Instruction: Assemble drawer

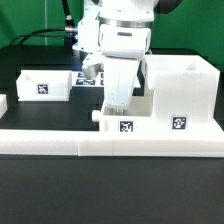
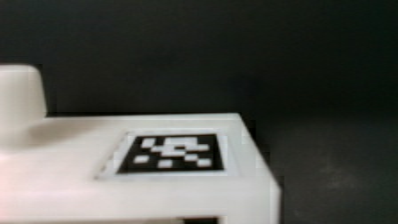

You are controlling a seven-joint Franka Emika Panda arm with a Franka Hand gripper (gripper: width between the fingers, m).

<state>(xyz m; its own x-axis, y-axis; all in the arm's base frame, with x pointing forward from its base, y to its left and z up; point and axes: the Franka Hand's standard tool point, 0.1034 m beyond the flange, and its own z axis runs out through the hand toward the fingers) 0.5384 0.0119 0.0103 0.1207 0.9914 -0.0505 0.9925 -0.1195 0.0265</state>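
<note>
Hanging over a small knobbed tray [image 1: 141, 117] beside the tall housing [image 1: 183, 95] on the table [image 1: 110, 190], the robot's fingers [image 1: 115, 104] are hidden, their spread impossible to tell.

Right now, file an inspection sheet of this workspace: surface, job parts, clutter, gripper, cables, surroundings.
Surface: black table.
Job's things: tall housing at the exterior view's right; centre tray box beside it, under the gripper; left tray box standing apart.
Clutter: long white rail along the front; marker board behind.
Grippers: gripper low over the centre tray box; open or shut cannot be told.
Cables: black cable behind the arm.
Surroundings: green backdrop.
</note>
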